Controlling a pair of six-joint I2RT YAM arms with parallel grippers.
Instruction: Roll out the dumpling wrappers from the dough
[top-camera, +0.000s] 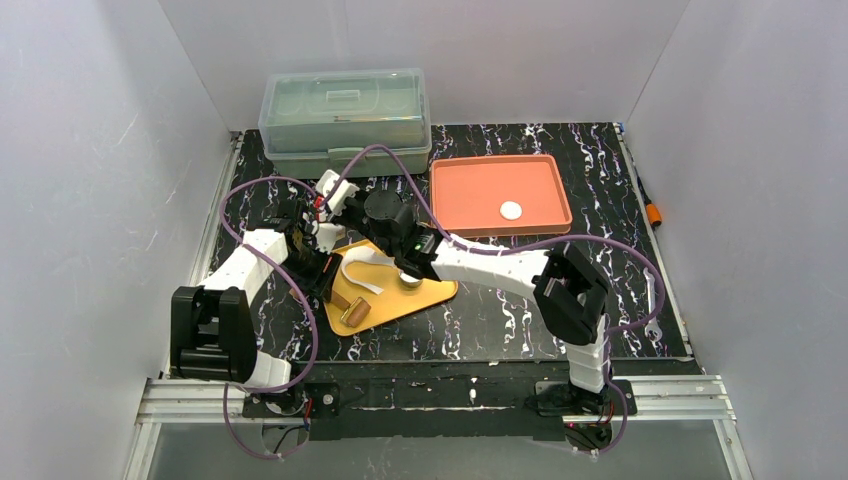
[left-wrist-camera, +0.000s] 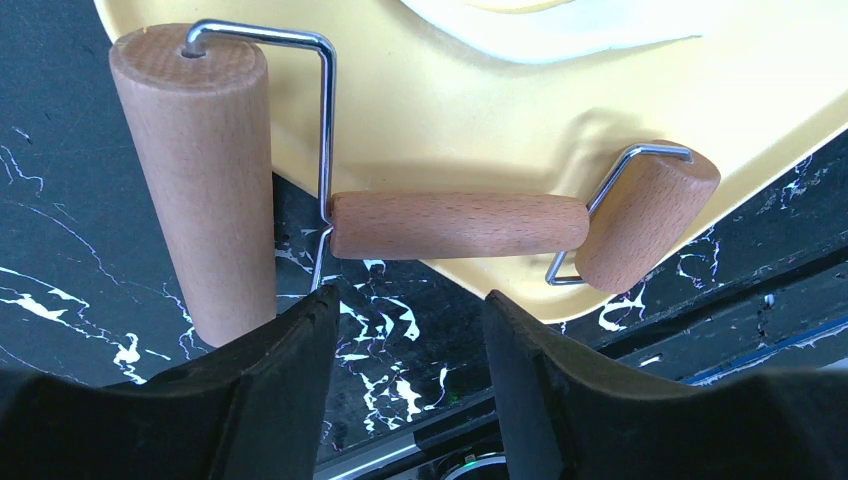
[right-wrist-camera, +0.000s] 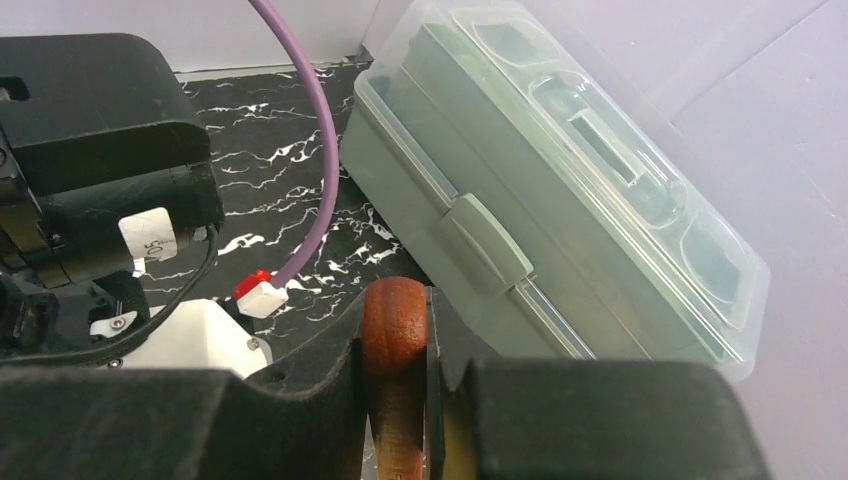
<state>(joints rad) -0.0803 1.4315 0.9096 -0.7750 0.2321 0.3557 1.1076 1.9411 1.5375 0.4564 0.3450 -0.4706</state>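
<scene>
near dough (left-wrist-camera: 540, 35), roller (left-wrist-camera: 458, 225) overhangs board (left-wrist-camera: 450, 110) edge

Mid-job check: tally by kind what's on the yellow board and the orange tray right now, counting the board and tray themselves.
Yellow board: 1
Orange tray: 1
Dough sheet: 1
Dumpling wrapper: 1
Wooden roller, partly on the board: 1
Wooden-handled tool, gripped: 1
Total: 6
</scene>
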